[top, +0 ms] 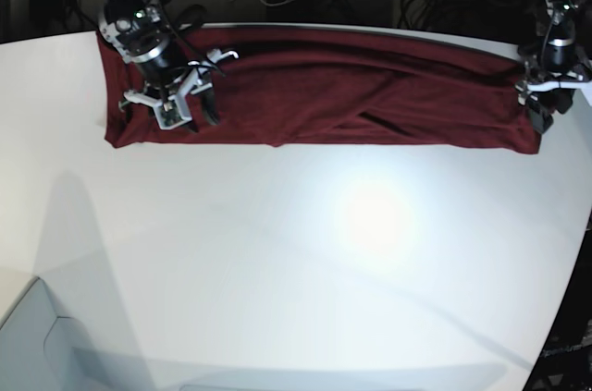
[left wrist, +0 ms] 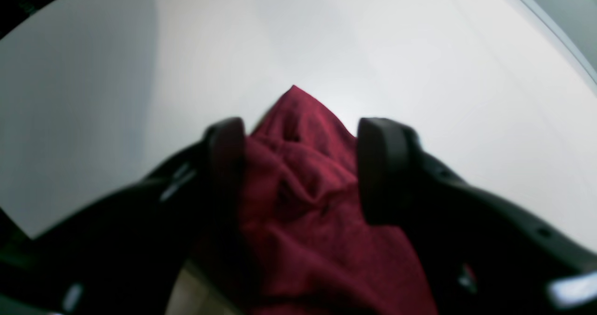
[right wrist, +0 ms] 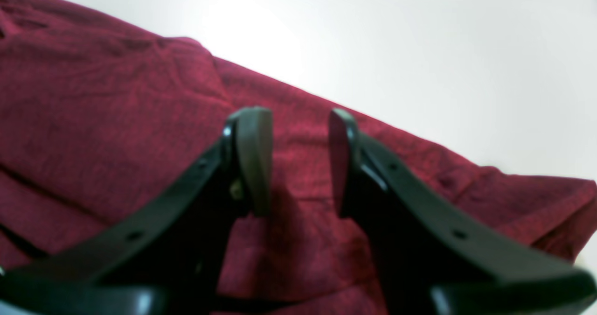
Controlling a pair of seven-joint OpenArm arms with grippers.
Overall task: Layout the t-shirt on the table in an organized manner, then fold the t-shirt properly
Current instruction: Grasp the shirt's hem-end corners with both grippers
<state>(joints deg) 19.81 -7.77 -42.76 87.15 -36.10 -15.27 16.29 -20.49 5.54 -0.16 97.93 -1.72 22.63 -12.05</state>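
In your left wrist view, the left gripper (left wrist: pixel 301 168) stands with its two dark fingers (left wrist: pixel 382 165) well apart. A bunched ridge of the t-shirt (left wrist: pixel 303 198) runs up between them and ends in a point just past the fingertips. The cloth fills the gap, but neither pad is plainly pressed into it, so you cannot tell from here whether anything is held. Beyond the t-shirt's point lies the bare white table (left wrist: pixel 419 63), its curved edge showing at the far right.

In your right wrist view, the right gripper (right wrist: pixel 298 161) hangs over the t-shirt (right wrist: pixel 116 119) with its jaws partly apart. You see flat red cloth through the gap, and the fingers (right wrist: pixel 254 156) cast a shadow on it. Nothing lies between the pads. The t-shirt's far hem crosses the picture on a slant, with white table (right wrist: pixel 443 49) behind it.

In your base view, the t-shirt (top: pixel 370 95) lies as a long, narrow, wrinkled band along the far side of the table (top: pixel 296 271), reaching nearly from one side to the other. The right gripper (top: pixel 180 109) is over the t-shirt's end at the picture's left, and the left gripper (top: pixel 541 109) is at the opposite end, by the t-shirt's near corner. The near part of the table shows a bright glare patch.
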